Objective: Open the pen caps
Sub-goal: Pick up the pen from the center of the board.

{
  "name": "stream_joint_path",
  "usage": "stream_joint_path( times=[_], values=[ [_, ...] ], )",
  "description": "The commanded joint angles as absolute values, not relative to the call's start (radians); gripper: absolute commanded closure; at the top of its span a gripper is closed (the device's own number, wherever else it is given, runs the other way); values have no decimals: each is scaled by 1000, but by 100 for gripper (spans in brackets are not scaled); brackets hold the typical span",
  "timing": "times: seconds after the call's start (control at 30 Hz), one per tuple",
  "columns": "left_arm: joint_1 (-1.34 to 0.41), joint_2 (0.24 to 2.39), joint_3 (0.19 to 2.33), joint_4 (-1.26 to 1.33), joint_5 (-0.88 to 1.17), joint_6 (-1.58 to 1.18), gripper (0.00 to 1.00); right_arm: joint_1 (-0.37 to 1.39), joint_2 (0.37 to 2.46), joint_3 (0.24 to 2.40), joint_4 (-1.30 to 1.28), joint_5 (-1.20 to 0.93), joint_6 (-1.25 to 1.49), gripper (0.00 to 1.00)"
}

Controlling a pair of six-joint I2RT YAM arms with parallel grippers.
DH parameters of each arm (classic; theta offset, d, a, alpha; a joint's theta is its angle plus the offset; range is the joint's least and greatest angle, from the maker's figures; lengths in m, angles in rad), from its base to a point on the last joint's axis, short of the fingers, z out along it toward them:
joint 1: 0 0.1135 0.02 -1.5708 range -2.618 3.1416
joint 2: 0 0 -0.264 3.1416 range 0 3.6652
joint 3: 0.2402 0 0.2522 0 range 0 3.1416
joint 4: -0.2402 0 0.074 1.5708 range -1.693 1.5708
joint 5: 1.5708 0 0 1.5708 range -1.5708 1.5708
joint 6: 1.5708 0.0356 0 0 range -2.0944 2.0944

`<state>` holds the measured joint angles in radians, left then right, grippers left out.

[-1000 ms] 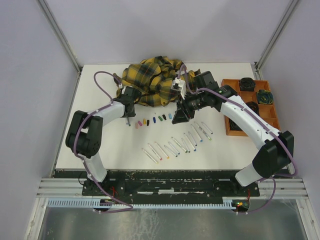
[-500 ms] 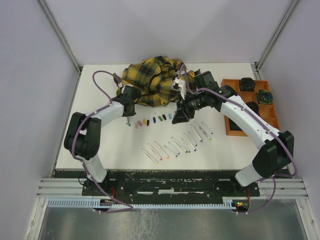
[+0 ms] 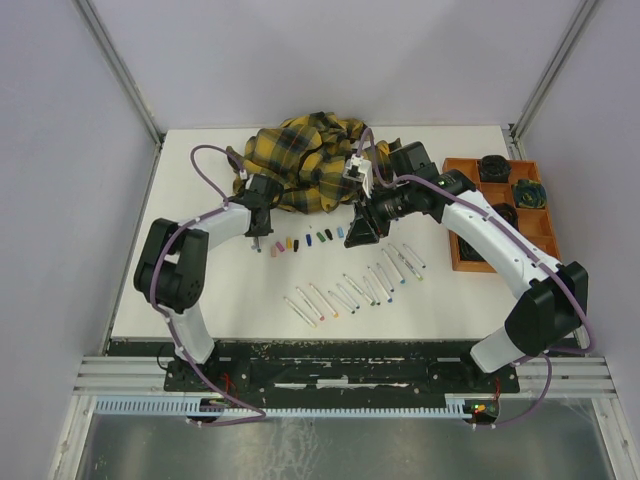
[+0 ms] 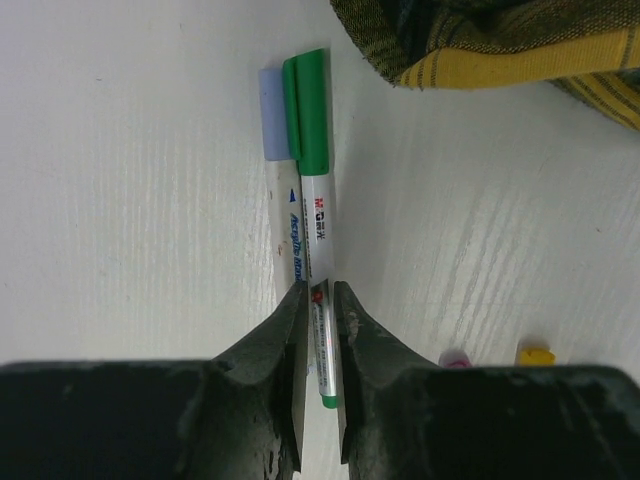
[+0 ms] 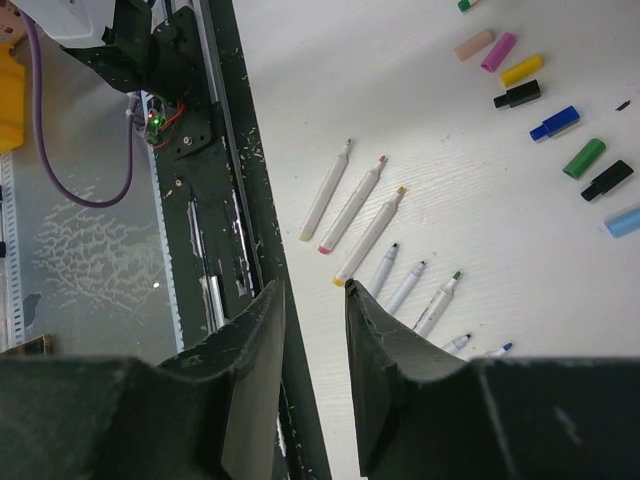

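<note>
The left pincer (image 4: 320, 400) pinches the white barrel of a green-capped pen (image 4: 320, 230) lying on the surface (image 4: 120, 200) just beside a second pen (image 4: 284, 235) (pale blue cap), near the plaid cloth (image 4: 500, 40). The right pincer (image 5: 312, 290) hangs narrowly parted and empty above uncapped pens (image 5: 370, 235) and loose caps (image 5: 520, 70).

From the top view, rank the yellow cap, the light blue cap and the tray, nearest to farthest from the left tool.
1. Yellow cap: just right of the left tool, near the left end of the cap row.
2. Light blue cap: at the right end of that row.
3. Tray: at the table's far right edge.
</note>
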<state>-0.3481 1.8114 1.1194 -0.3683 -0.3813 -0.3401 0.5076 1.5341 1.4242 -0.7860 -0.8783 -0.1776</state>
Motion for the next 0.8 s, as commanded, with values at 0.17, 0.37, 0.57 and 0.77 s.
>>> stream_joint_path(
  times=[0.17,0.37,0.57,0.77],
  values=[
    [-342,1838,1146,-345,-371,-325,77,501,1495,1422,-753,-909,-184,62],
    [-337,1848,1140,-344,-371,-328,74,499,1493,1422,-752,-913,-183,62],
    [-337,1852,1124,-340,-359,-331,79,498,1489,1421,-751,-916,-183,62],
    [-336,1814,1095,-327,-348,-336,95,496,1483,1417,-748,-924,-181,62]
  ],
)
